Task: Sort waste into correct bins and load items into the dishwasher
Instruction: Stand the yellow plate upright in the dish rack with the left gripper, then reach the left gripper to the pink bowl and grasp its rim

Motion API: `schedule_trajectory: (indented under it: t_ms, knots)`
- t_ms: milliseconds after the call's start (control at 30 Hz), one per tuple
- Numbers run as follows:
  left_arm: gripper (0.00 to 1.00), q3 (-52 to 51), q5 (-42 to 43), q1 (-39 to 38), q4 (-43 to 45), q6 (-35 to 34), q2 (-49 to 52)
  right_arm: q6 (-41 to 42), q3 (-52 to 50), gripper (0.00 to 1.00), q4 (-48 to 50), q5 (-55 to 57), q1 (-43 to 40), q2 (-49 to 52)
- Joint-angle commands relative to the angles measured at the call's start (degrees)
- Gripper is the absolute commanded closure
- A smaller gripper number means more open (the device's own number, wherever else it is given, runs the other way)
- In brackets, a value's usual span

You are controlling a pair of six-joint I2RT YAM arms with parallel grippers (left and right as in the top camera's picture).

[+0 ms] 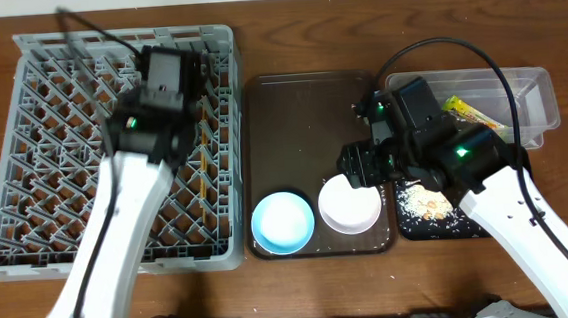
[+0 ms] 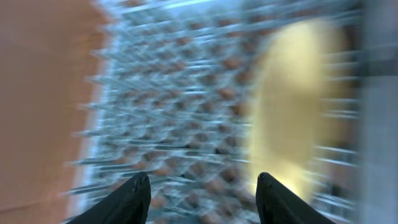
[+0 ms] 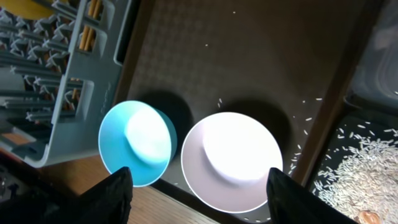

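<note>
Overhead: snack wrapper (image 1: 471, 114) in clear container (image 1: 546, 101), crumbs (image 1: 430, 204) in black tray (image 1: 409, 226); light blue bowl (image 1: 283, 221) and white bowl (image 1: 349, 205) on serving tray (image 1: 301, 118), not yet racked.
Left wrist (blurred): yellow plate (image 2: 298, 106) in dish rack (image 2: 174, 93); left gripper (image 2: 204, 180) open, empty.
Right wrist: right gripper (image 3: 200, 174) spread wide, empty, above the white bowl.
</note>
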Motion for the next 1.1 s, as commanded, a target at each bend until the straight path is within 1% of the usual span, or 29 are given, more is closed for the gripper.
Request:
schedule_trajectory:
  t_ms: [0, 33, 100, 200, 367, 467, 533, 567, 733, 867, 967, 1000, 1033, 1067]
  knots:
    - [0.45, 0.1, 29.8, -0.3, -1.5, -6.7, -5.1, 3.4, 1.0, 0.31, -0.1, 2.2, -1.4, -0.6]
    - [0.46, 0.1, 35.5, -0.3, -1.9, -7.4, -5.4, 4.2, 1.0, 0.31, -0.1, 2.3, -1.9, -0.6]
    - [0.46, -0.1, 43.5, -0.7, -3.1, -7.4, -5.2, 6.2, 1.0, 0.31, -0.1, 2.6, -3.3, -0.6]
    - [0.47, -1.6, 47.4, -2.8, -4.3, -7.5, -4.0, 9.6, 1.0, 0.29, -0.5, 2.8, -6.1, -0.6]
    - [0.47, -4.4, 47.5, -9.8, -2.7, -8.3, 0.8, 12.5, 1.0, 0.25, -1.6, 2.4, -11.3, -0.6]
    - [0.46, -5.2, 47.2, -14.9, 0.0, -8.2, 6.1, 12.5, 1.0, 0.24, -2.3, 2.2, -12.7, -0.6]
    - [0.46, -5.2, 46.6, -17.5, 1.3, -8.2, 9.8, 12.4, 1.0, 0.22, -3.1, 2.2, -13.0, -0.6]
    - [0.46, -5.2, 46.6, -19.4, 2.5, -8.2, 13.8, 12.2, 1.0, 0.21, -4.0, 2.6, -13.0, -0.6]
    - [0.46, -5.2, 46.7, -21.8, 5.1, -8.2, 22.6, 12.2, 1.0, 0.18, -6.2, 4.6, -13.0, -0.6]
    - [0.47, -5.2, 46.7, -22.2, 6.3, -8.2, 27.2, 12.3, 1.0, 0.16, -6.5, 5.2, -13.0, -0.6]
    - [0.54, -5.2, 46.6, -22.2, 7.1, -8.2, 29.8, 12.3, 1.0, 0.16, -6.4, 5.2, -13.0, -0.6]
    - [0.62, -5.2, 46.6, -22.2, 7.5, -8.2, 30.4, 12.3, 1.0, 0.16, -6.4, 5.2, -13.0, -0.6]
    - [0.76, -5.2, 46.6, -22.2, 8.0, -8.2, 30.7, 12.3, 1.0, 0.15, -6.5, 5.2, -13.0, -0.6]
    - [0.81, -5.2, 46.6, -22.2, 8.3, -8.2, 30.7, 12.3, 1.0, 0.15, -6.5, 5.2, -13.0, -0.6]
